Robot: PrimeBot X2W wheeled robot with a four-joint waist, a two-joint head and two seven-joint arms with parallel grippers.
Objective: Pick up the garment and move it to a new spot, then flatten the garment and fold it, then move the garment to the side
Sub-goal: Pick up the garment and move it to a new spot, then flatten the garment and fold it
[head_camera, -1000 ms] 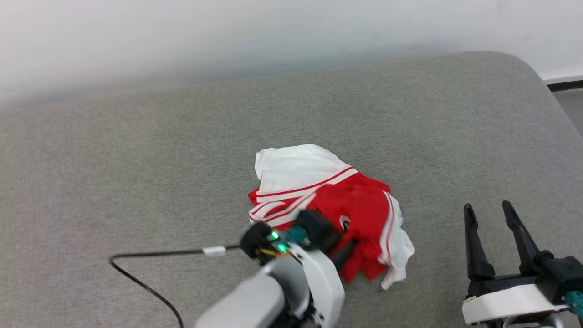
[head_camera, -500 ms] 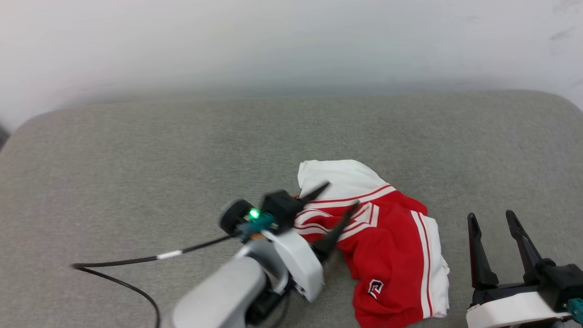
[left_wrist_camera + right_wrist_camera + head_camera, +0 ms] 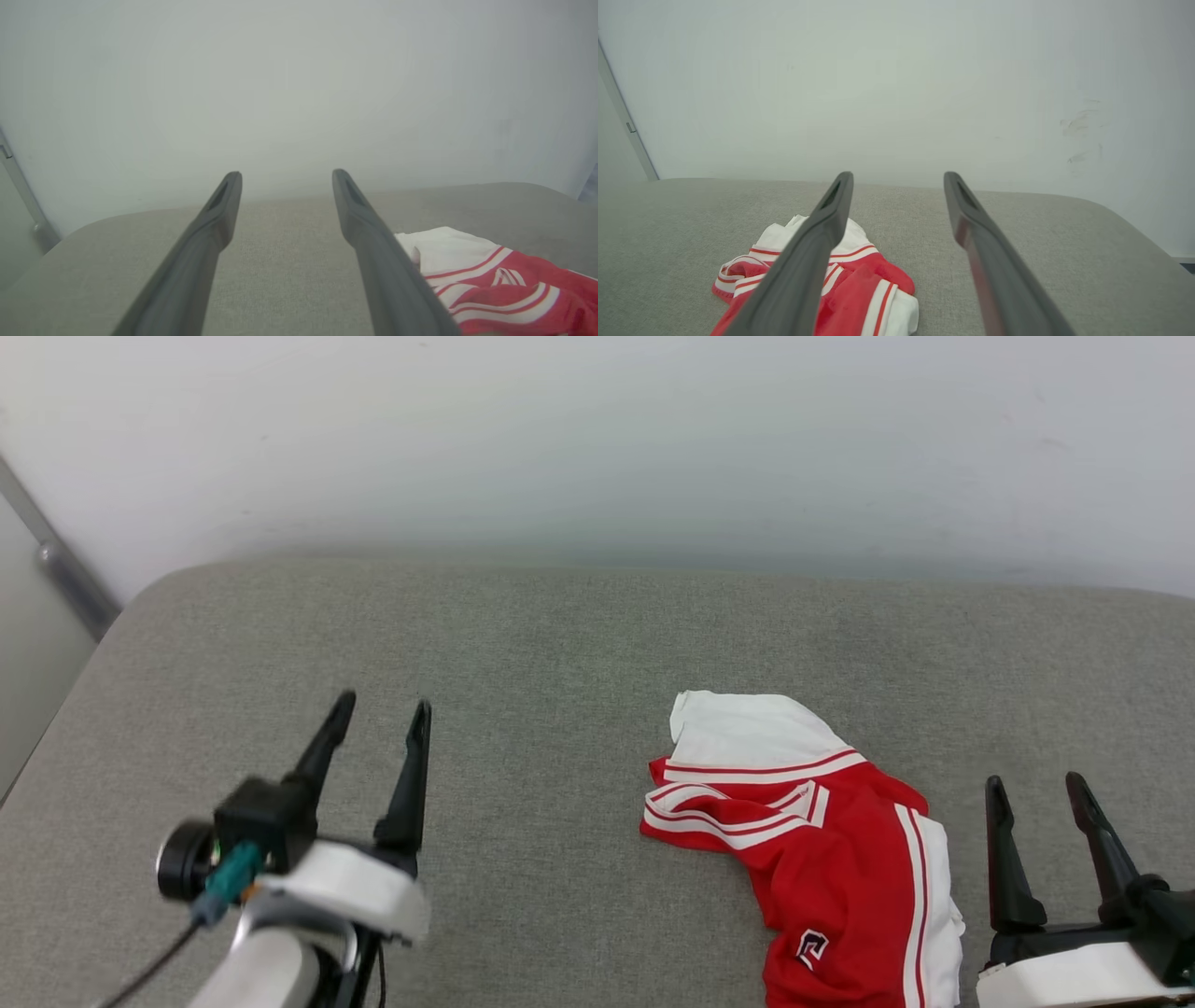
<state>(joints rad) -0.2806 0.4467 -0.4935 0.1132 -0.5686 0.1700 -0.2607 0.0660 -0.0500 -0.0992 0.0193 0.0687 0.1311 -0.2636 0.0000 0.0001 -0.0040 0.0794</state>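
2 grippers frame the work, and both are empty. At the front-left part of the grey padded surface (image 3: 560, 644), the left gripper (image 3: 384, 702) has its fingers spread apart with nothing between them, pointing toward the far edge. A wide band of bare surface separates it from the garment (image 3: 822, 859).

The garment lies crumpled on the surface, right of centre and close to the front edge. Neither gripper touches it. Its long axis runs diagonally, from 1 white sleeve nearer the far edge to the red body, which passes out of the head view at the front edge. Striped trim is bunched along its left side.

The right gripper (image 3: 1034, 780) is likewise spread and empty. It sits just beside the garment's right, white-striped border, near the front edge.

Assessment: the right arm is the nearer one, with the garment lying to its left. Flattening likely calls for a short leftward reach by the right arm and a longer rightward reach by the left arm.
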